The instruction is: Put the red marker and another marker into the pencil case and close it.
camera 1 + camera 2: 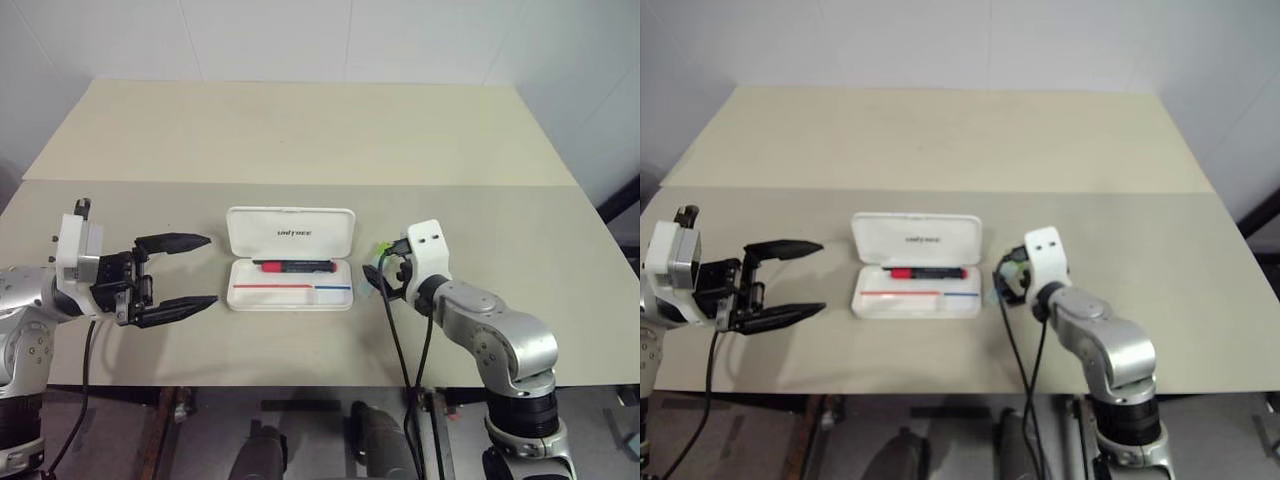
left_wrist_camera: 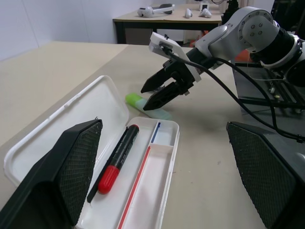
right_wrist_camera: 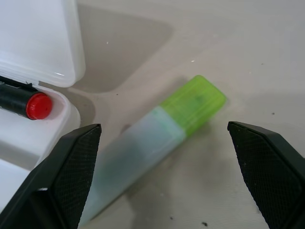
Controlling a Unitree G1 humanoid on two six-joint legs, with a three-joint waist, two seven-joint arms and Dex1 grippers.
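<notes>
At the frame's left, the left gripper (image 1: 196,270) holds its fingers spread, empty. In the centre on the beige bench (image 1: 300,140), the white hard pencil case (image 1: 290,234) lies open with the slim red-and-black marker (image 1: 294,266) in its tray. Just right of it, the pale green translucent marker (image 3: 157,138) lies between the right gripper's (image 2: 153,95) parted fingers.

The pencil case (image 1: 290,260) lies open mid-bench (image 1: 300,130), nearer the front edge, the red marker (image 1: 293,266) in its tray. Another marker (image 3: 152,143) lies on the bench just right of it.

From the head views the right hand (image 1: 383,272) hides most of the green marker (image 3: 157,138); the pencil case (image 3: 38,62) is cut off at the right wrist view's edge.
</notes>
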